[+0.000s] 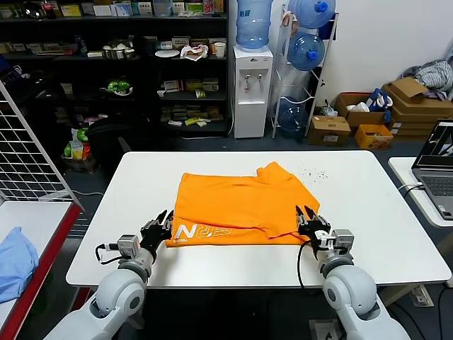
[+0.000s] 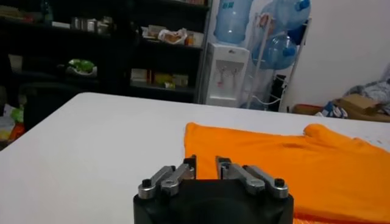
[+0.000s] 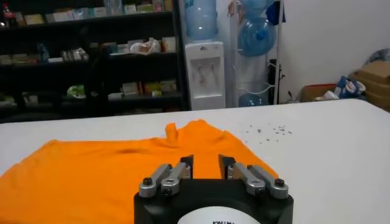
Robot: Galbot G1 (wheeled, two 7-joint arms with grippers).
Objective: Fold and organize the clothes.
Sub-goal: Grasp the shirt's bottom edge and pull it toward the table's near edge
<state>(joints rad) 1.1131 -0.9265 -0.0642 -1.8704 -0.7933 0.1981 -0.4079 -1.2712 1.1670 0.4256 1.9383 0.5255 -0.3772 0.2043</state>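
Observation:
The orange T-shirt (image 1: 237, 203) lies partly folded in the middle of the white table (image 1: 354, 212), with white lettering along its near edge. My left gripper (image 1: 163, 225) is open and empty at the shirt's near left corner; in the left wrist view the left gripper (image 2: 206, 168) has the shirt (image 2: 292, 164) just ahead. My right gripper (image 1: 307, 218) is open and empty at the near right corner; in the right wrist view the right gripper (image 3: 206, 165) is over the shirt (image 3: 116, 170).
Small dark specks (image 1: 311, 172) lie on the table past the shirt. A light blue cloth (image 1: 14, 258) lies on a side table at left. A laptop (image 1: 439, 166) stands on a table at right. Shelves and a water dispenser (image 1: 253, 88) stand behind.

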